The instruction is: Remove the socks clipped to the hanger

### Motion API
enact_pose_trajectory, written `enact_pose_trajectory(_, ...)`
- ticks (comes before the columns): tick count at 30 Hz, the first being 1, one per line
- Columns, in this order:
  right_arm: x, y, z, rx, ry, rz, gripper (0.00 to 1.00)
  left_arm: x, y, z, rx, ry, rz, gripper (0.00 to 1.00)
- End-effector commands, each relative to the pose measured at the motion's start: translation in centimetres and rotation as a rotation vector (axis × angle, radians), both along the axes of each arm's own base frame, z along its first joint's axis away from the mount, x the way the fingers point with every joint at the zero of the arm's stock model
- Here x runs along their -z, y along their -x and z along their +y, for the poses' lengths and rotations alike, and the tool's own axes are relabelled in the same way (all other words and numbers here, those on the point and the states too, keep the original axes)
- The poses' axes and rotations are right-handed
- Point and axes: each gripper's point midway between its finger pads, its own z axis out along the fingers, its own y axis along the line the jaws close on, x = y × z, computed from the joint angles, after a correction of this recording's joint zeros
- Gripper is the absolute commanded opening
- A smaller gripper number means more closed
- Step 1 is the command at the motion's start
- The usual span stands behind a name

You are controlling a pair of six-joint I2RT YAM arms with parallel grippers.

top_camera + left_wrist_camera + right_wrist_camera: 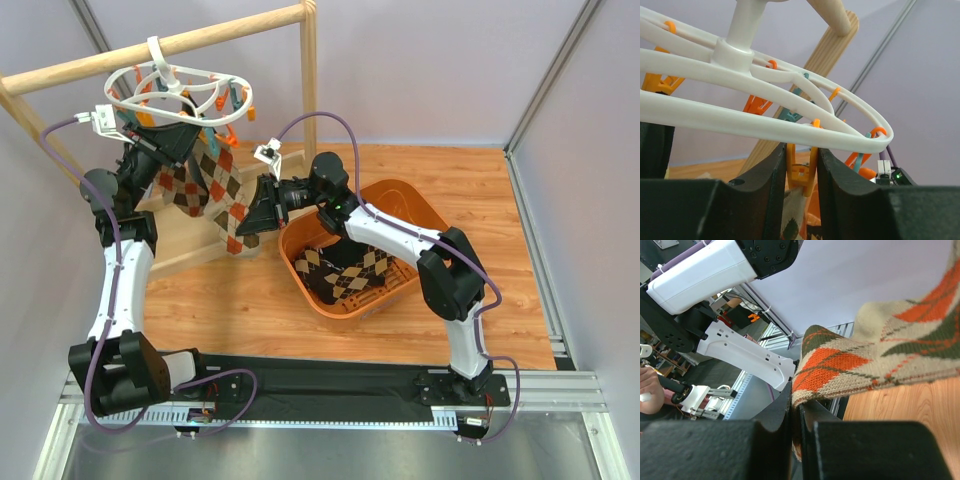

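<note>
Clutter around the white openwork plastic oval hanger (170, 88) comprises the pale wooden rail frame (230, 30) it hooks over and, on the wood-grain counter (250, 310), an orange plastic basket (415, 200) holding knitted argyle socks (350, 270). Only the left wrist view shows the left end effector (801, 160) pinching an orange clothespin clip (802, 179) under the ring. The right wrist view shows the right end effector (796, 405) pressed together on the edge of a hanging brown-orange-beige argyle sock (880, 355).

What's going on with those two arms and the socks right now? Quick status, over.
Left tool pinching an orange clip under the hanger. Right tool shut on the argyle sock, at its lower end. Nothing seen in the way.
</note>
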Motion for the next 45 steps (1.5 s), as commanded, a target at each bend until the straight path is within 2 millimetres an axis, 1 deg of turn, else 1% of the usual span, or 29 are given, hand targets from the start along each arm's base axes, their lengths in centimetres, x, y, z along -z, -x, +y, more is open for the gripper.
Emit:
enact_pose_trajectory(1,-2.1,0.7,-0.3,-0.021,-0.035,-0.035,0.05,-1.8,0.9,-0.5,0.016,-0.023,-0.075,0.25)
enact_pose_trajectory(6,-2.0,0.7,-0.2,-0.016,-0.035,-0.033,0.05,-1.8,0.9,-0.7,0.035,-0.015,-0.061,0.06)
enact_pose_trajectory(9,-2.0,0.6,-0.2,-0.014,-0.034,-0.03,0.04,-1.9,1.0,-0.8,0.038,-0.014,-0.056,0.02)
enact_pose_trajectory(15,-1.8,0.8,-0.4,-0.008,-0.032,-0.025,0.04,-1.8,1.1,-0.7,0.03,-0.025,-0.048,0.02)
enact_pose_trajectory(16,-2.1,0.7,-0.6,0.001,-0.03,-0.024,0.04,-1.7,1.1,-0.7,0.03,-0.024,-0.045,0.04)
enact_pose_trajectory(18,-1.7,0.1,-0.9,0.046,-0.021,-0.02,0.02,-1.2,1.1,-0.7,0.028,-0.015,-0.032,0.19)
enact_pose_trajectory(19,-1.5,-0.2,-1.1,0.069,-0.011,-0.018,0.01,-1.1,1.2,-0.7,0.029,-0.014,-0.028,0.28)
enact_pose_trajectory(20,-1.1,-0.4,-1.8,0.103,0.025,0.001,0.0,-0.6,1.1,-0.7,0.025,-0.009,-0.011,0.42)
enact_pose_trajectory(22,-0.5,-1.9,-2.3,0.214,0.051,-0.049,0.0,-0.4,1.4,-0.6,0.011,-0.017,-0.012,0.47)
enact_pose_trajectory(23,-0.3,-1.9,-3.2,0.257,0.101,-0.037,0.0,0.1,1.2,-0.5,-0.001,-0.012,0.009,0.51)
enact_pose_trajectory(24,1.0,-2.9,-3.6,0.336,0.134,-0.058,0.0,0.3,1.3,-0.4,-0.009,-0.012,0.015,0.53)
enact_pose_trajectory(25,1.6,-3.1,-4.6,0.396,0.178,-0.044,0.0,0.7,1.4,-0.3,-0.023,-0.016,0.028,0.55)
enact_pose_trajectory(26,2.1,-3.2,-4.8,0.398,0.197,-0.042,0.0,0.9,1.4,-0.2,-0.028,-0.02,0.035,0.56)
enact_pose_trajectory(27,1.4,-3.4,-5.7,0.449,0.2,-0.055,0.0,1.1,1.5,-0.2,-0.034,-0.025,0.042,0.57)
enact_pose_trajectory(28,2.8,-3.4,-6.5,0.475,0.258,-0.045,0.0,1.2,1.7,-0.1,-0.046,-0.035,0.043,0.58)
enact_pose_trajectory(29,2.9,-3.4,-7.2,0.504,0.278,-0.057,0.0,2.0,1.7,-0.1,-0.049,-0.036,0.073,0.59)
enact_pose_trajectory(30,2.1,-3.8,-8.2,0.57,0.294,-0.075,0.0,2.5,1.7,0.0,-0.053,-0.04,0.085,0.59)
enact_pose_trajectory(31,2.4,-3.8,-9.0,0.596,0.314,-0.109,0.0,2.6,2.0,0.0,-0.064,-0.054,0.081,0.6)
enact_pose_trajectory(32,2.8,-3.6,-9.8,0.619,0.356,-0.106,0.0,3.6,1.8,0.1,-0.072,-0.054,0.113,0.61)
enact_pose_trajectory(33,1.8,-3.7,-10.9,0.673,0.358,-0.129,0.0,4.0,1.9,0.2,-0.079,-0.058,0.123,0.62)
enact_pose_trajectory(34,2.2,-3.8,-11.9,0.697,0.4,-0.132,0.0,4.2,2.1,0.1,-0.083,-0.066,0.127,0.62)
enact_pose_trajectory(36,1.9,-4.3,-13.6,0.774,0.436,-0.145,0.0,5.6,2.3,0.2,-0.091,-0.087,0.167,0.62)
enact_pose_trajectory(37,2.0,-4.1,-14.9,0.808,0.473,-0.143,0.0,5.5,2.8,0.1,-0.099,-0.098,0.162,0.62)
enact_pose_trajectory(38,1.9,-4.6,-16.0,0.856,0.496,-0.141,0.0,6.6,3.0,0.2,-0.108,-0.115,0.186,0.63)
enact_pose_trajectory(39,2.1,-5.5,-17.3,0.936,0.533,-0.137,0.0,6.9,3.2,0.3,-0.119,-0.127,0.193,0.63)
enact_pose_trajectory(40,2.4,-5.4,-18.7,0.972,0.576,-0.12,0.0,6.6,3.8,0.4,-0.142,-0.139,0.184,0.63)
enact_pose_trajectory(41,2.8,-5.8,-19.7,1.019,0.605,-0.109,0.0,7.7,3.9,0.8,-0.17,-0.171,0.219,0.63)
enact_pose_trajectory(43,3.7,-5.6,-21.2,1.056,0.669,-0.09,0.01,7.9,4.3,1.8,-0.243,-0.192,0.241,0.63)
enact_pose_trajectory(45,4.7,-5.6,-22.2,1.088,0.718,-0.084,0.01,9.3,4.5,2.6,-0.292,-0.232,0.313,0.63)
